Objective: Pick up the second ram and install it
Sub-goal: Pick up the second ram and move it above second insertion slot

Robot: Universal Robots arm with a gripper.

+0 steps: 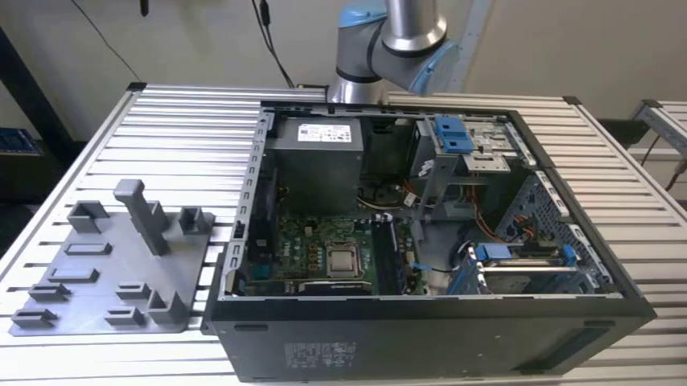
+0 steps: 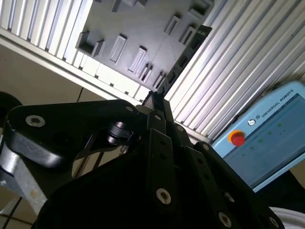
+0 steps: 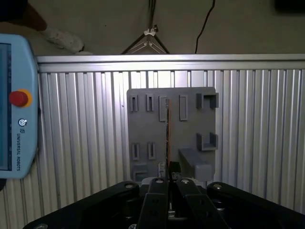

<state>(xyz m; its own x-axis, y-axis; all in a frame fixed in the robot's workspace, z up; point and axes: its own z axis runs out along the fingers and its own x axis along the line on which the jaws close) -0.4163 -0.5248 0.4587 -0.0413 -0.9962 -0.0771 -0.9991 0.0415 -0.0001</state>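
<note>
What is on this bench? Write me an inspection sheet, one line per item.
Surface: slatted metal table carrying a grey tray and an open computer case.
Job's things: memory stick, seen edge-on in front of the tray in the first wrist view.
Clutter: nothing seen.
Grippers: gripper shut on the memory stick.
Cables: wires inside the case; black cable hanging behind the table.
Surroundings: control pad with a red button, by the table.
</note>
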